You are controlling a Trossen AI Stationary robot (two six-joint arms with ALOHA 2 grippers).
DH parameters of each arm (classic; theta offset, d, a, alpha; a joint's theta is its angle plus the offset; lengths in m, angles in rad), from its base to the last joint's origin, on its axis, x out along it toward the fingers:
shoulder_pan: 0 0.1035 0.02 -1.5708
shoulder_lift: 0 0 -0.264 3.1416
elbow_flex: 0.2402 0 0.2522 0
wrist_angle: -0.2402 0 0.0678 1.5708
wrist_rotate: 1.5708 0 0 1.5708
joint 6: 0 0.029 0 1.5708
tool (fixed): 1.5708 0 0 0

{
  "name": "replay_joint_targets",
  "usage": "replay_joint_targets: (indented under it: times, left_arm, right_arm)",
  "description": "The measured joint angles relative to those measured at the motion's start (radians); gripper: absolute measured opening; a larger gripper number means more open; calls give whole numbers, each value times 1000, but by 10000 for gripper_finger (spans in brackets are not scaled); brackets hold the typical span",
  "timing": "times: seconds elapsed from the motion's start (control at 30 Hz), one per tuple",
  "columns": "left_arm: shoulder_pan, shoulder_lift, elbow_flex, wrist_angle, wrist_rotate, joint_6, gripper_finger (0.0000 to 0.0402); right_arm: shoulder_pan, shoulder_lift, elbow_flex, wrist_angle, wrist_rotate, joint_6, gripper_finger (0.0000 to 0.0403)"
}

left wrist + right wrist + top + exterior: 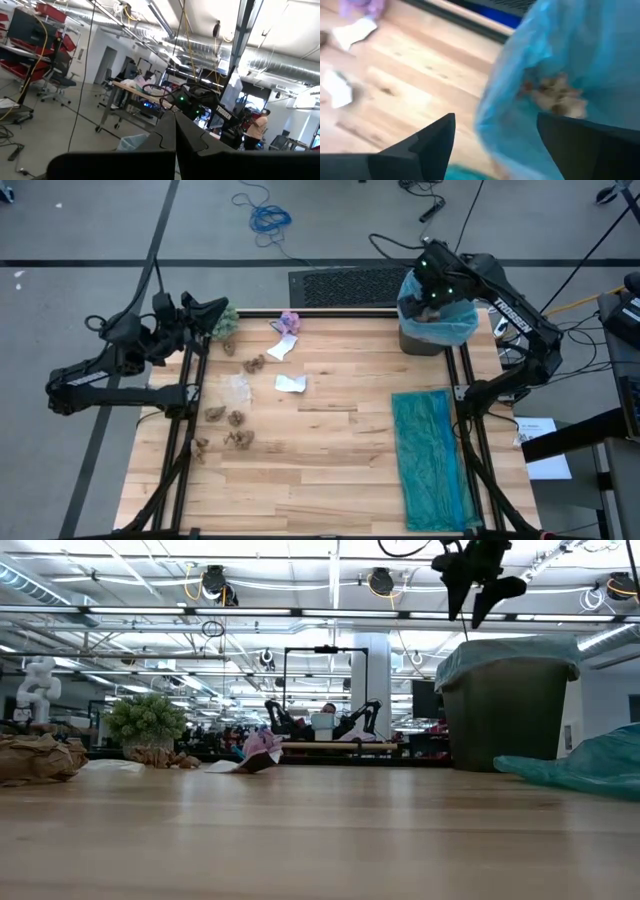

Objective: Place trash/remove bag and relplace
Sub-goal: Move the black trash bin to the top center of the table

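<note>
Hovering over the bin (437,330) at the upper right of the high view, the right gripper (432,280) has its fingers spread wide and empty; in the right wrist view the two dark fingers (427,140) frame the bin's mouth, where a brown wad (554,94) lies inside the light blue bag (580,55) that lines it. In the low view the same gripper (478,585) hangs at the top right, just above the lined bin (508,705), not touching it.

Most of the trash (238,418) is on the table's (330,480) left half: brown wads in a loose column from the centre left down to the lower left, white paper bits (290,383) nearer the middle, and a purple piece (290,319) at the upper centre edge. A green fuzzy plant (224,324) sits at the upper left corner of the table, beside the left gripper (212,308), whose fingers are pressed together with nothing between them; that arm waits off the table's left edge.

A darker teal bag (432,460) lies flat along the right side of the table, below the bin. A black floor mat (345,285) sits beyond the table's top edge.
</note>
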Motion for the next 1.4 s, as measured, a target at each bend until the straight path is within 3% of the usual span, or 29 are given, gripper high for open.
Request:
replay_joint_targets:
  times: [0.43,0.93,1.3,1.4]
  left_arm:
    - [0,0,0,0,0,1,0]
    - [0,0,0,-23,-1,0,0]
    - [0,0,0,-23,-1,1,0]
    - [0,0,0,-23,-2,1,0]
  right_arm:
    - [82,57,0,-23,11,-12,126]
    - [82,111,0,-71,36,0,138]
    - [82,170,1,-71,82,9,12]
    - [84,174,3,-70,79,-3,6]
